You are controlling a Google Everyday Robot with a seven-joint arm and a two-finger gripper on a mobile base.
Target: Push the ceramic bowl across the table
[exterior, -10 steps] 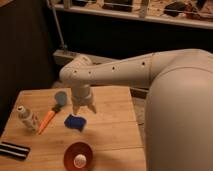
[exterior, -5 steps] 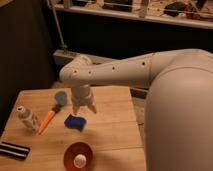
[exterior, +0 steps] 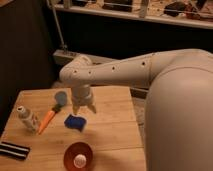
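The ceramic bowl (exterior: 79, 155), glossy orange-red with a pale spot inside, sits at the near edge of the light wooden table (exterior: 112, 127). My gripper (exterior: 83, 108) hangs fingers-down above the middle of the table, just behind the blue sponge (exterior: 75, 122) and well behind the bowl, touching neither. The fingers stand apart and hold nothing. The white arm reaches in from the right.
An orange-handled brush (exterior: 50, 114) with a blue-grey head lies left of the gripper. A small white bottle (exterior: 26, 117) stands near the left edge. A black-and-white striped object (exterior: 13, 150) lies at the near left corner. Dark shelving is behind the table.
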